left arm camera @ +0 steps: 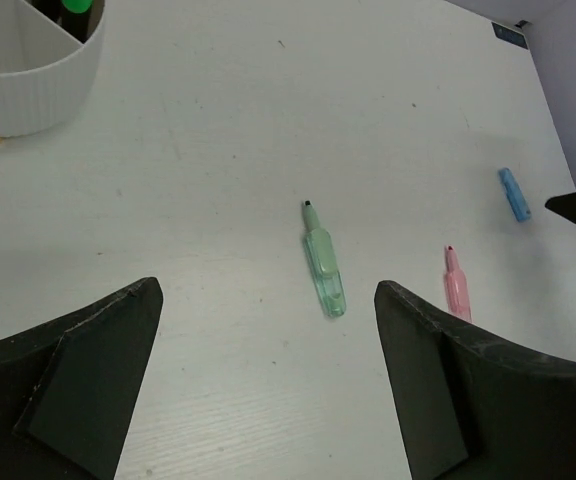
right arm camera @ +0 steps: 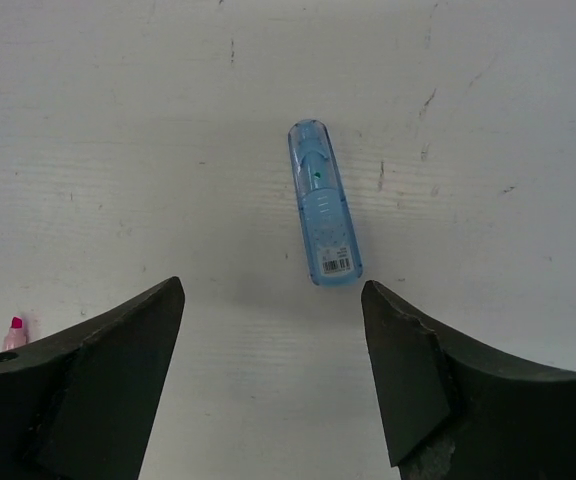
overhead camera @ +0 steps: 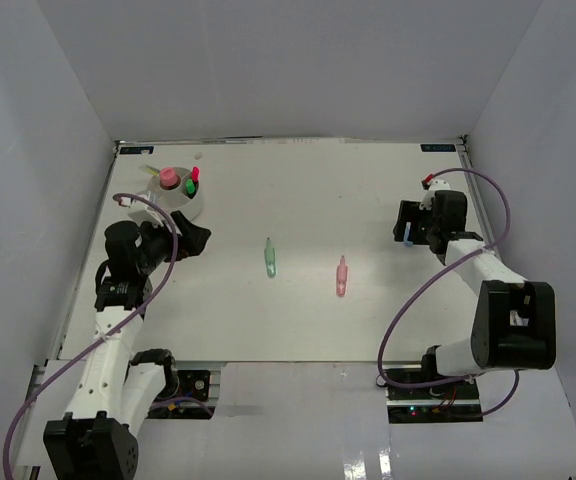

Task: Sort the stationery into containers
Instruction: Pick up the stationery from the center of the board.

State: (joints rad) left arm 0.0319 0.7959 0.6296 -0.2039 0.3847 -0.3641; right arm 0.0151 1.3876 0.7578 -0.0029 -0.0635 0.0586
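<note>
The round white organiser cup (overhead camera: pixel 182 213) stands at the far left with a pink tube (overhead camera: pixel 169 178), a green-capped marker (overhead camera: pixel 190 187) and a red-capped one (overhead camera: pixel 195 173) upright in it. My left gripper (overhead camera: pixel 196 240) hovers open just right of the cup (left arm camera: pixel 38 75), its jaws (left arm camera: pixel 268 300) empty. A pale green marker (left arm camera: pixel 323 270) and a pink marker (left arm camera: pixel 456 286) lie mid-table ahead of it. At the right, my right gripper (right arm camera: pixel 273 295) is open just short of a blue marker (right arm camera: pixel 323 203) that lies flat; nothing sits between the fingers.
White walls close in the table on the left, back and right. The pale green marker (overhead camera: pixel 270 258) and pink marker (overhead camera: pixel 342 276) lie about a hand's width apart. Cables loop from both arms near the table's side edges.
</note>
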